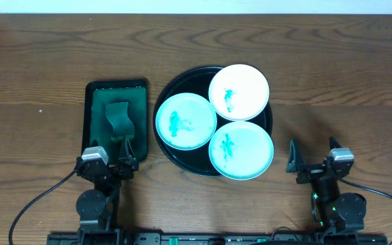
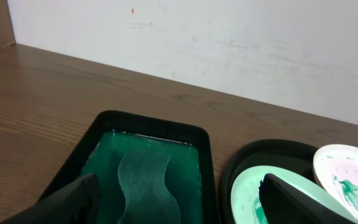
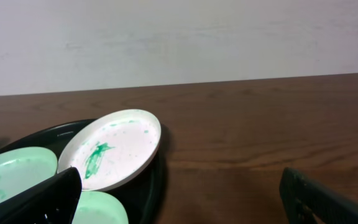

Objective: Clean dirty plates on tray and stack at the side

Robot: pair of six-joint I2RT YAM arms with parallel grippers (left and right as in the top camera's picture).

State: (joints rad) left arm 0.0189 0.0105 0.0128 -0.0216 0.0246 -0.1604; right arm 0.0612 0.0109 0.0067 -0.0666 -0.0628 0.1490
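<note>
The round black tray (image 1: 166, 146) sits mid-table and holds three small white plates smeared with teal: one on the left (image 1: 186, 121), one at the back right (image 1: 239, 92), one at the front right (image 1: 241, 150). My left gripper (image 1: 109, 155) is open over the near end of the green tray, left of the black tray, and holds nothing. My right gripper (image 1: 313, 155) is open over bare wood to the right of the tray. The left wrist view shows the left gripper (image 2: 182, 208) empty; the right wrist view shows the right gripper (image 3: 185, 205) empty beside the black tray.
A green rectangular tray (image 1: 94, 112) with dark rim lies left of the black tray, holding green liquid and a wavy sponge (image 1: 119, 119). A pale wall stands behind the table's far edge. Brown wood surrounds both trays.
</note>
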